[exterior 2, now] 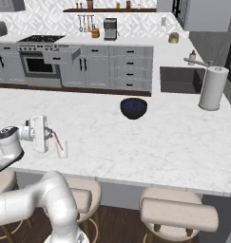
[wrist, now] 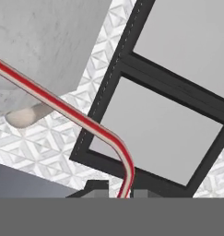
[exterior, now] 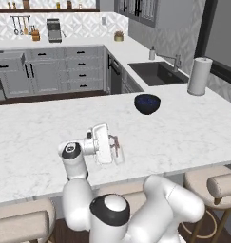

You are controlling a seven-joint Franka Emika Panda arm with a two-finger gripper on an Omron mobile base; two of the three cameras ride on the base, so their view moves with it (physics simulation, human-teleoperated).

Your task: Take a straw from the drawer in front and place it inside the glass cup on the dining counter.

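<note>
My gripper (exterior 2: 49, 133) sits at left-centre of the right base frame, hand turned sideways over the dining counter (exterior 2: 150, 137). The fingers (wrist: 98, 189) are closed on the straw (wrist: 62, 108): in the hand frame it rises from between the two dark tips at bottom centre, bends, and runs diagonally to the left edge.

In the right base frame the straw (exterior 2: 55, 139) slants from the hand down into the glass cup (exterior 2: 62, 149), which stands on the counter just right of the hand, near the front edge. In the left base frame, cup (exterior: 119, 155) and straw (exterior: 115, 144) are at lower centre, tight against my gripper (exterior: 113, 144).

Blue bowl (exterior 2: 133, 107) is farther back, centre frame, well apart from the cup. Paper towel roll (exterior 2: 213, 88) is at the right. The drawer (exterior 2: 60, 55) stands open, upper left, beside the oven (exterior 2: 37, 64).
</note>
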